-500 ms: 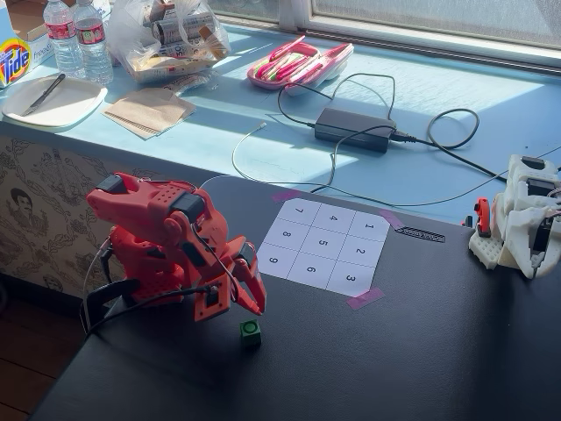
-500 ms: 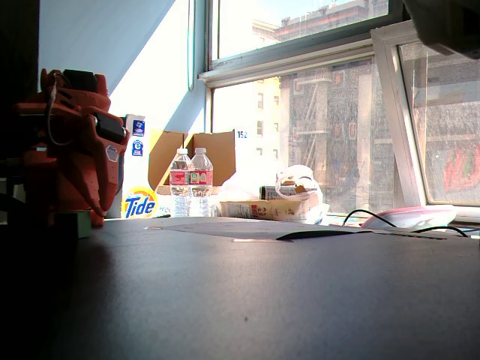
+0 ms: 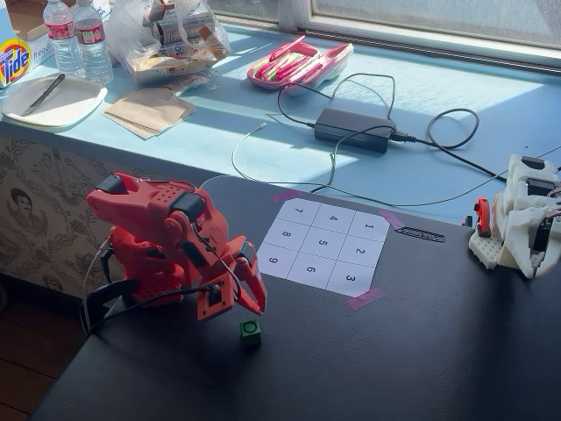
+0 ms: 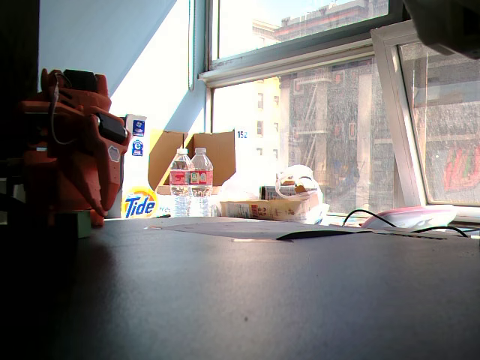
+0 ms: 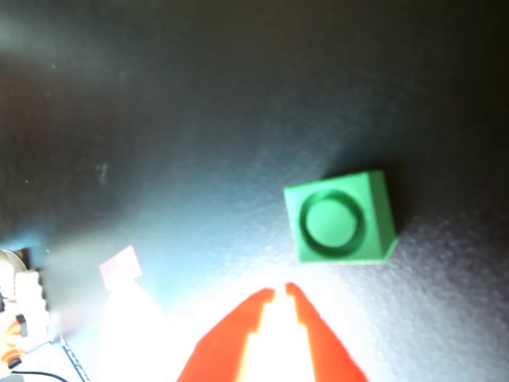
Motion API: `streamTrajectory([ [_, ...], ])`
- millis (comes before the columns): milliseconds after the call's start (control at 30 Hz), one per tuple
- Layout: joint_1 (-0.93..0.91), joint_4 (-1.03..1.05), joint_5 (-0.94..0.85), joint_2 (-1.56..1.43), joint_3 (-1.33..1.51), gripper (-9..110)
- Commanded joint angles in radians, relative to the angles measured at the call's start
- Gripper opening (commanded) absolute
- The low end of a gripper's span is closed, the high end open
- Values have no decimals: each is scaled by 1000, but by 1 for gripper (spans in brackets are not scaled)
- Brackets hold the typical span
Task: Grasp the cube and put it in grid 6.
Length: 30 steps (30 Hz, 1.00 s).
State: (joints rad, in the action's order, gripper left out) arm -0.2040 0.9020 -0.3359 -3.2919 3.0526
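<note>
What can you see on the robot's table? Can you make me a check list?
Surface: black table, bare around the cube.
Job's things: green cube off the number grid; square 6 empty.
Clutter: pink tape on grid corners.
Gripper: red gripper near the cube, fingers nearly together, holding nothing.
Cables: charger and cords on the blue counter.
Surroundings: water bottles, plate, window.

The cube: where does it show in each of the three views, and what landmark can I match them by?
A fixed view: the cube sits on the black table, lower centre, just right of and below the red claw.
Another fixed view: far left edge, a dim green block at the arm's foot.
Wrist view: right of centre, ring mark up, beyond the claw tips.
Shared landmark: the red claw beside it.
</note>
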Motion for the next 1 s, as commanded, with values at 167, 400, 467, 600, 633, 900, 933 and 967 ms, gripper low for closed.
streamTrajectory([
  [167, 6, -18, -8, -8, 58, 0],
  [400, 6, -18, -8, -8, 58, 0],
  [467, 6, -18, -9, -8, 58, 0],
  [600, 14, 0, -31, -8, 54, 0],
  [633, 15, 8, -34, -8, 48, 0],
  [900, -2, 38, -20, -8, -34, 0],
  [933, -2, 54, -17, -8, -57, 0],
  [967, -2, 61, -17, -8, -77, 0],
])
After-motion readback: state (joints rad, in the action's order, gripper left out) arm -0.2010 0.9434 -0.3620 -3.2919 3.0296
